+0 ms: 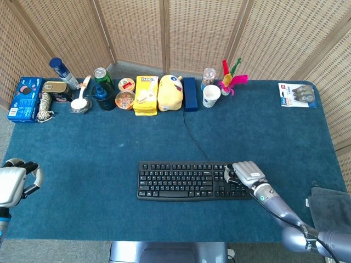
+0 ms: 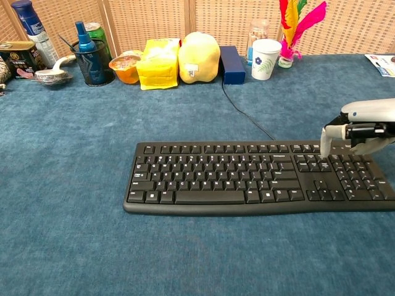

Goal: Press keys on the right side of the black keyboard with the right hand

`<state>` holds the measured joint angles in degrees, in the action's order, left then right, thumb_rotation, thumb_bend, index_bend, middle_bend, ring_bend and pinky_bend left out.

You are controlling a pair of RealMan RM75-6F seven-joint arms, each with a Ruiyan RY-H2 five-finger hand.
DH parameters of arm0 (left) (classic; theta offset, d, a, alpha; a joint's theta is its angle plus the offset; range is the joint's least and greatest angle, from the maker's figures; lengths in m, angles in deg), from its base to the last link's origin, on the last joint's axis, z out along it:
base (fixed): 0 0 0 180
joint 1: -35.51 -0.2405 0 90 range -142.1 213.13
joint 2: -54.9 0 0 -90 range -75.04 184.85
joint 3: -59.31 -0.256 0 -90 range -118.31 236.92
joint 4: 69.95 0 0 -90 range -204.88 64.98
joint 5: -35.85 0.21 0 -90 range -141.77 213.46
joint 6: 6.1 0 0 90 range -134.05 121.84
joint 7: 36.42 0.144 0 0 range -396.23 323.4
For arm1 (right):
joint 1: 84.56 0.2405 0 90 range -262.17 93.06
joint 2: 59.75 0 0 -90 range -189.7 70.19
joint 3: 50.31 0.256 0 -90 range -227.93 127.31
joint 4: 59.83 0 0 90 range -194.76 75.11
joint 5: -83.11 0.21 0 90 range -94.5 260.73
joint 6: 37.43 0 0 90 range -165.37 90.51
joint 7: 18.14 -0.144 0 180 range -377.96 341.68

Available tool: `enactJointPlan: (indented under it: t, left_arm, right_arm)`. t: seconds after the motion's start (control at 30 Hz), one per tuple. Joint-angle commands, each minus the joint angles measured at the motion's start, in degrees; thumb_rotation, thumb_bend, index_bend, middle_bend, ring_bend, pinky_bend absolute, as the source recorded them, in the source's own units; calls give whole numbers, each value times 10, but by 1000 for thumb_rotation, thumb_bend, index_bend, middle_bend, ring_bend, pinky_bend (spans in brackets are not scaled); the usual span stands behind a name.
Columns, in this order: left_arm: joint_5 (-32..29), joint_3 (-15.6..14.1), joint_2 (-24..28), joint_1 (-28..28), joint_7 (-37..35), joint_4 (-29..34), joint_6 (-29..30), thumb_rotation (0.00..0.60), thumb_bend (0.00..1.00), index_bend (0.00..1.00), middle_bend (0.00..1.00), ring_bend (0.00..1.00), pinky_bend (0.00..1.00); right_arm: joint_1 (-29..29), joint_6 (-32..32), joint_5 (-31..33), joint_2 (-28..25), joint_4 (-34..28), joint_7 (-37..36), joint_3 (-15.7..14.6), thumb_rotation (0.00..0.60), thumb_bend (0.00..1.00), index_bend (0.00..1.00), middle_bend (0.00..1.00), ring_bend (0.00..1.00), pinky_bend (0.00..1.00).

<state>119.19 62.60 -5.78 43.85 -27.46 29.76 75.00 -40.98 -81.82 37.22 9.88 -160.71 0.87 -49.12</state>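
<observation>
— What was recorded at the table?

— The black keyboard [image 1: 194, 181] was seen lying near the front edge of the blue-covered table [image 1: 274, 131], its cable [image 1: 192, 137] led back toward the row of goods. The right hand [image 1: 248, 174] was held over the keyboard's right end, palm down.

— And how were its fingers placed?

— From the chest view, one fingertip [image 2: 324, 151] was pointed down onto the keys just left of the number pad. The other fingers were kept curled in under the hand above the number pad. Nothing was held.

— Was the left hand shown?

— The left hand [image 1: 13, 181] was seen at the table's left edge, well apart from the keyboard, its fingers curled inward around nothing.

— What else was pictured?

— A paper cup [image 2: 266, 59], a yellow plush toy [image 2: 199, 57] and a yellow packet [image 2: 158, 63] were lined up along the back edge.
</observation>
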Motion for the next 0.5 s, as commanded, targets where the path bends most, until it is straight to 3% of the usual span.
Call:
enactJointPlan:
  t: [0.03, 0.5]
  left_arm:
    - [0, 0, -1, 0, -1, -2, 1, 11, 528, 610, 578, 506, 286]
    - [-4, -2, -3, -2, -11, -12, 2, 10, 528, 610, 578, 504, 286]
  right_arm:
    - [6, -1, 10, 6, 3, 8, -2, 0, 656, 374, 1000, 1000, 1000]
    - [27, -6, 50, 25, 16, 34, -11, 0, 655, 374, 1000, 1000, 1000]
